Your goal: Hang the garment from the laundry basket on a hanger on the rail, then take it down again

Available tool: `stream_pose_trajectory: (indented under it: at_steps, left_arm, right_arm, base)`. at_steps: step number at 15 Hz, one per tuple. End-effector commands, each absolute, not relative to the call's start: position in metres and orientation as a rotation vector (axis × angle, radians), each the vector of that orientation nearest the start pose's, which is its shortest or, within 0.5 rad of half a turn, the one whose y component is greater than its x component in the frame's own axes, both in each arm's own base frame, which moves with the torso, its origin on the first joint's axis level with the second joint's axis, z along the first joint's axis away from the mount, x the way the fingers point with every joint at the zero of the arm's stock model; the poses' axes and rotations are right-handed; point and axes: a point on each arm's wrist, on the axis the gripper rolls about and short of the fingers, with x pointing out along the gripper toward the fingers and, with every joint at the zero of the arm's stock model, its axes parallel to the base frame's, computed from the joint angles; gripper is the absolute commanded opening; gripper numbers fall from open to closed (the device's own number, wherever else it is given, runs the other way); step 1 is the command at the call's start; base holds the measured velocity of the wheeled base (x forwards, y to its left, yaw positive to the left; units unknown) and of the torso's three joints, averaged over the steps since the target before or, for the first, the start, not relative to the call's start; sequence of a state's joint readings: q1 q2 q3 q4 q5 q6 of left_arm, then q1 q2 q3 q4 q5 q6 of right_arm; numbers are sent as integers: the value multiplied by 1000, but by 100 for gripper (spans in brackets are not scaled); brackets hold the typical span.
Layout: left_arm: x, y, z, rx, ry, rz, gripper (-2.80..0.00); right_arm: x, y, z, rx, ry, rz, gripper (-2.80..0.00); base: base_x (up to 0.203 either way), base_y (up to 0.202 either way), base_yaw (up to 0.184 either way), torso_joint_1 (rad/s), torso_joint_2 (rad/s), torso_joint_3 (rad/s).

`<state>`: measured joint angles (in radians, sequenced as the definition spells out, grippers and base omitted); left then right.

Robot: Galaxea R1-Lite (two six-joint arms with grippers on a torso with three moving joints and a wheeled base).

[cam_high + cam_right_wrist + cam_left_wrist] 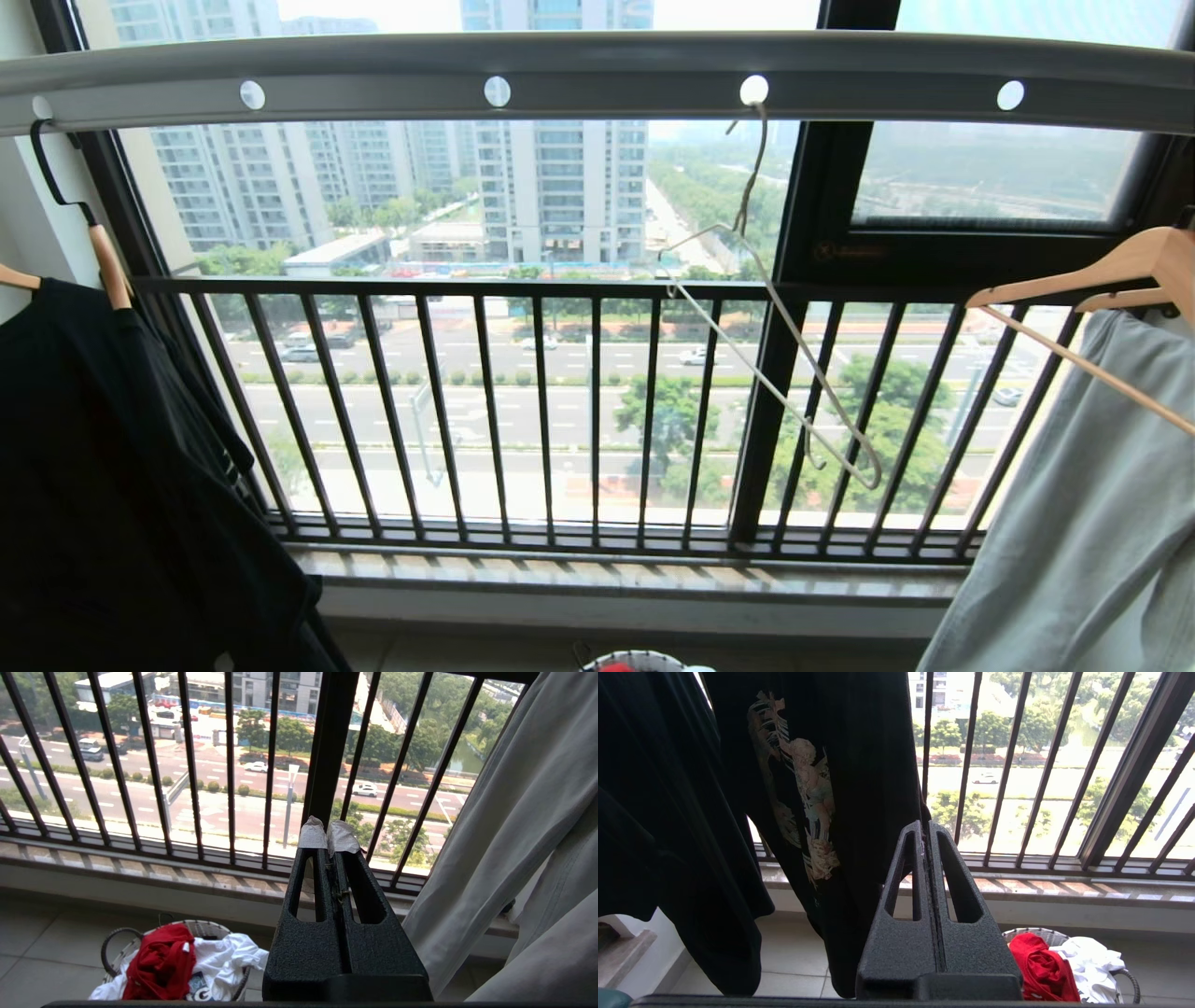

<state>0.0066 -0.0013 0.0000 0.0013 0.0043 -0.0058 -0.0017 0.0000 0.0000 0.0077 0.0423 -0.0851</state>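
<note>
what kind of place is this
Likely a high-rise flat's laundry balcony: a drying rail with a wire hanger, a barred window railing over streets far below, and a laundry basket.

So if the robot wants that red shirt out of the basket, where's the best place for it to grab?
Probably the top of the bunched mound. The red T-shirt lies crumpled in the laundry basket, heaped above the rim beside a white T-shirt. Coming straight down from above onto its highest fold, on the side away from the white one, should avoid the rim and lift the red alone.
</note>
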Motion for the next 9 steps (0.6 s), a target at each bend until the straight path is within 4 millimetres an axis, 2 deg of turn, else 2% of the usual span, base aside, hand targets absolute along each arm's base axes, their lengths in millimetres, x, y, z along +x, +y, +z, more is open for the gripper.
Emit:
stream_pose_trajectory:
  at_steps: [1, 9]
  left_arm:
    - [-23, 0, 75, -6, 1, 11, -280]
    - [-23, 0, 75, -6, 2, 11, -280]
  right_arm:
    - [-23, 1, 74, -86, 9, 42, -280]
    - [-23, 1, 74, -78, 9, 40, -280]
  base:
    - [0, 0, 0, 0, 0, 0]
    - [0, 0, 0, 0, 0, 0]
